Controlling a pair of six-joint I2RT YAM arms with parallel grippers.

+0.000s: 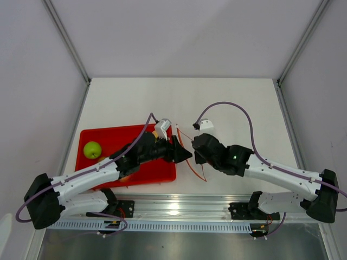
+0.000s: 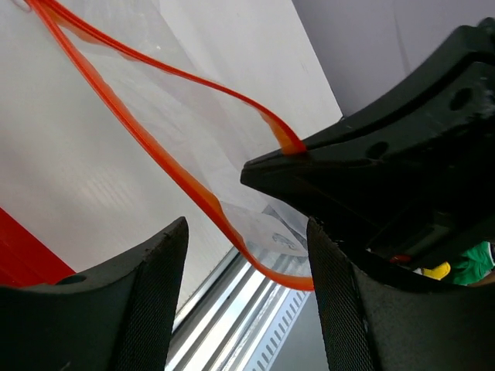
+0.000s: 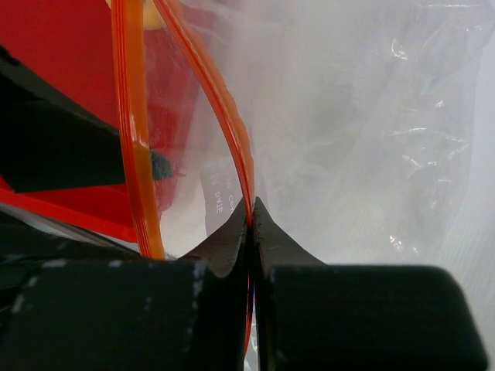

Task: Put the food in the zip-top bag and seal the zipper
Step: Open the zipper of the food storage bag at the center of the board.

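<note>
Right gripper [image 3: 251, 212] pinches one lip of zipper [image 3: 232, 124], holding zip-top bag [image 3: 348, 116] mouth agape, likely so food can go in. Left gripper [image 2: 247, 232] spread, empty, at mouth. Bag just beside red tray [image 1: 108, 135]; green apple [image 1: 92, 149] on tray, unbagged.

A white table [image 1: 227, 103] sits inside a booth of pale, plain walls [image 1: 179, 32] framed by aluminium posts [image 1: 68, 40], light glinting off a metal rail [image 1: 179, 206] along its near edge.
</note>
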